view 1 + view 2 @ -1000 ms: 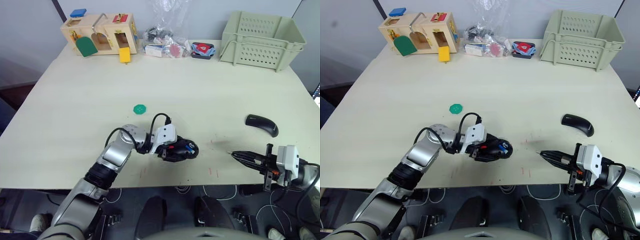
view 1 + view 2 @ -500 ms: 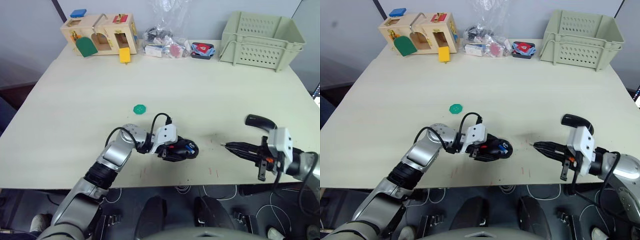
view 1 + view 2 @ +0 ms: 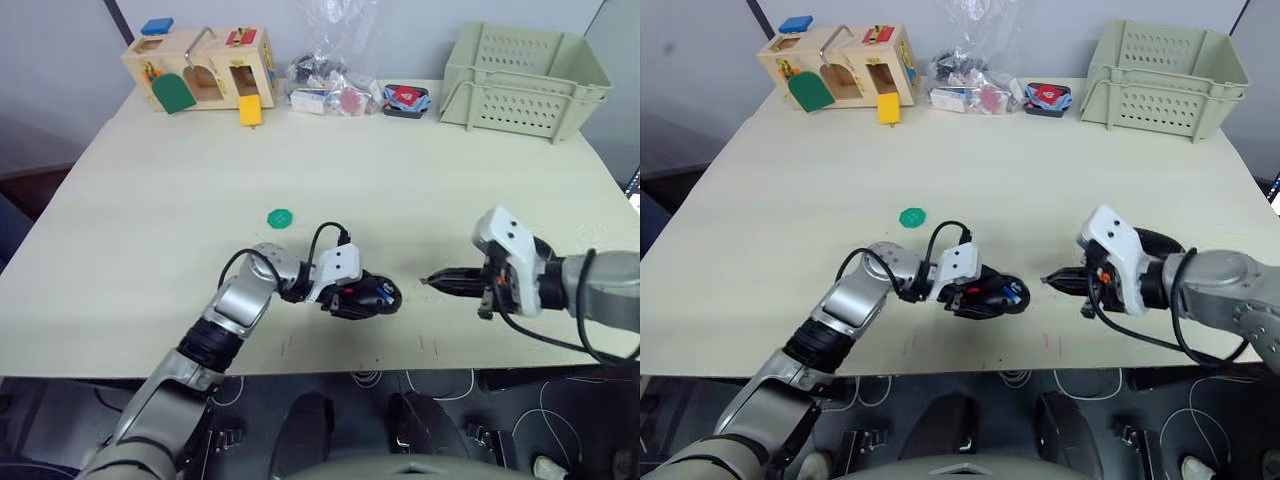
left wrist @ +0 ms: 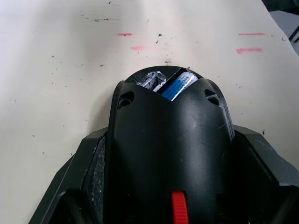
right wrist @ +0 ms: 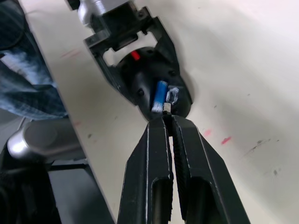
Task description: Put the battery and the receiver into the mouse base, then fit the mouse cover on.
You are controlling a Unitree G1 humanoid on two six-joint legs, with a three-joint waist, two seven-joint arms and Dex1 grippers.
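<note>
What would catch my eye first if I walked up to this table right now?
Near the front edge of the table, the left gripper clamps the black mouse base, with the blue and white battery already lying in its hollow. The right gripper points its closed fingertips at the mouse base, pinching something small. At the far edge stand a colourful wooden box and a pale basket.

Black mouse base (image 3: 368, 297) with red patch, blue-and-white battery (image 5: 160, 94), black mouse cover (image 3: 1152, 240)

A pale wooden latch box (image 3: 200, 68), clear plastic bag (image 3: 325, 75) and pale green slatted basket (image 3: 525, 80) line the table's (image 3: 150, 230) far edge; a small green disc (image 3: 280, 217) lies mid-table
</note>
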